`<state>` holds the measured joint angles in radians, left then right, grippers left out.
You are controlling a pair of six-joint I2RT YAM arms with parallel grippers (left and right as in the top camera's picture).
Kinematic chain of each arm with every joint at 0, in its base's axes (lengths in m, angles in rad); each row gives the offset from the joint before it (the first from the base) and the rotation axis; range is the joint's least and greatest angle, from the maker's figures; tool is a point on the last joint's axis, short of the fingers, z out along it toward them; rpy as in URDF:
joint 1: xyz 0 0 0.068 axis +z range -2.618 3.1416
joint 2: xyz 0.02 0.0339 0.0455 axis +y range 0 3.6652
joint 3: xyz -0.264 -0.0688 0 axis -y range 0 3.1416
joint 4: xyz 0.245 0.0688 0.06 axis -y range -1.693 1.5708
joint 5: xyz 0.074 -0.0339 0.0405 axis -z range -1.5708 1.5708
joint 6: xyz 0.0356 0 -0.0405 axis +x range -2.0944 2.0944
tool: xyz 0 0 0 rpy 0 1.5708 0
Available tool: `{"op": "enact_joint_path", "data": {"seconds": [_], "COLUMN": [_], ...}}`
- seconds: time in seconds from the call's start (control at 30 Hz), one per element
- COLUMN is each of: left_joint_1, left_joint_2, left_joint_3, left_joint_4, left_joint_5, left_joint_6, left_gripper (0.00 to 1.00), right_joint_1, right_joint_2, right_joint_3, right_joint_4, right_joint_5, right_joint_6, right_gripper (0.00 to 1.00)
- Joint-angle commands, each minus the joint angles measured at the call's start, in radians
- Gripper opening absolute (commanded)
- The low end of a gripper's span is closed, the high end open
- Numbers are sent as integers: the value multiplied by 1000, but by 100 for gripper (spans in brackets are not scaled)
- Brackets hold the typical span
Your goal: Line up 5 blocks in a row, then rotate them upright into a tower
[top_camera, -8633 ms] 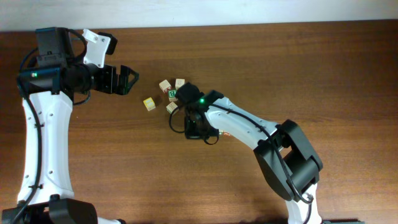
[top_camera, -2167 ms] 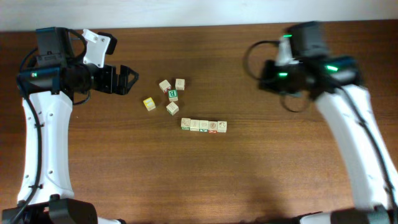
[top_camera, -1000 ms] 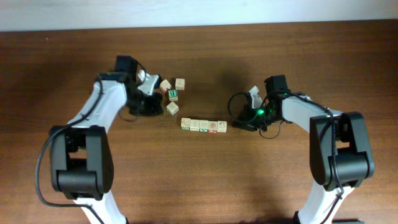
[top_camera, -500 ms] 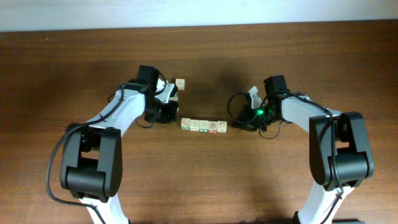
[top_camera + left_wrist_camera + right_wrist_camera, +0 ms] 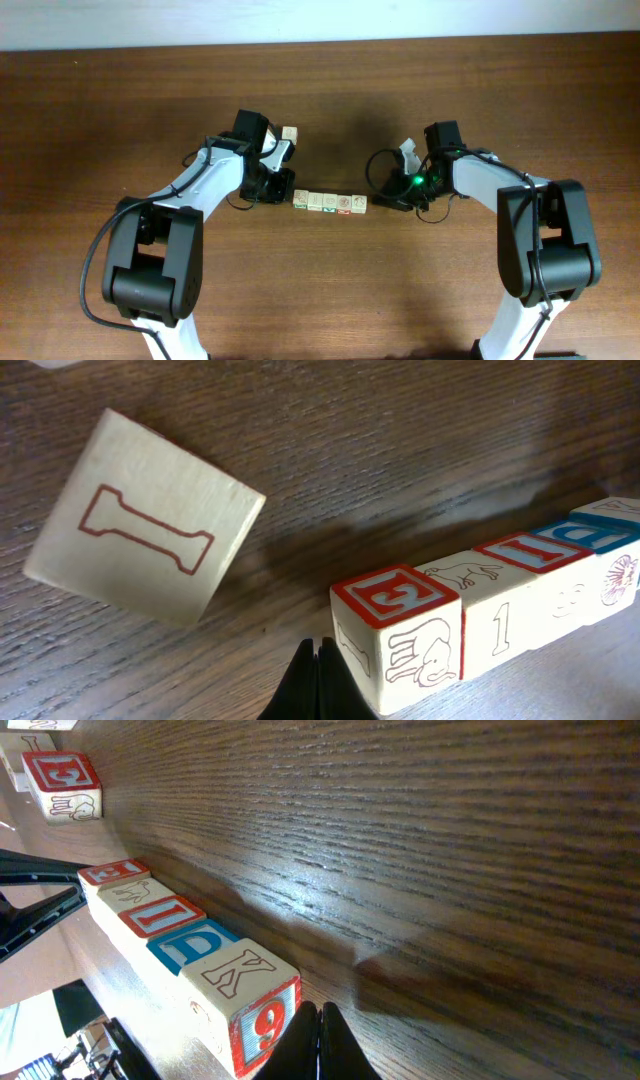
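Note:
Several small pale wooden blocks [image 5: 329, 202] lie in a straight row at the table's middle. My left gripper [image 5: 285, 192] is shut and empty, its tip [image 5: 318, 665] against the row's left end, beside the cube with a red E on top [image 5: 395, 595]. At the right end my right gripper [image 5: 376, 200] is shut too. Its tip [image 5: 318, 1025] touches the end cube, which has a K on top and a red 9 on its side [image 5: 245, 995]. The row runs away from it toward the left gripper's black fingers [image 5: 35, 905].
One loose pale cube [image 5: 289, 133] lies behind the left arm. A cube with a red outlined I [image 5: 145, 530] rests tilted to the row, just left of it. Another red E cube [image 5: 62, 785] shows far off. Other loose cubes are hidden under the left arm.
My left arm has swung right across the loose cubes and come to the row's left end. The row has shifted slightly right. The right arm has moved to the row's right end.

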<state>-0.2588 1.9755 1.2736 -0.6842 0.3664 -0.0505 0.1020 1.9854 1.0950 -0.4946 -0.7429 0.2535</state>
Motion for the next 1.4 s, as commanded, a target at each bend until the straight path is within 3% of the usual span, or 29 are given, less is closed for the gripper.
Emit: {"op": "enact_joint_path", "data": {"seconds": [0.0,1.03,1.17,1.37], "left_joint_1": [-2,-3,-3,-3], "left_joint_2": [6,6,6,6], "left_joint_3": [-13,-13,-13,-13], "left_joint_4": [21,18,18,18], "left_joint_5": [32,83,82,82], "left_joint_6": [-13,-13,-14,-13], "left_gripper": [0,0,0,0], "right_joint_1": [3,50,50,77], "right_joint_2": [13,13,13,13], "right_joint_3": [-9,-9,-9,-9], "right_joint_4": [2,1,-71,-78], "right_joint_5": [-6,-143,-19,-20], "right_joint_6": [-10,-11,70,77], "right_gripper": [4,4,4,4]}}
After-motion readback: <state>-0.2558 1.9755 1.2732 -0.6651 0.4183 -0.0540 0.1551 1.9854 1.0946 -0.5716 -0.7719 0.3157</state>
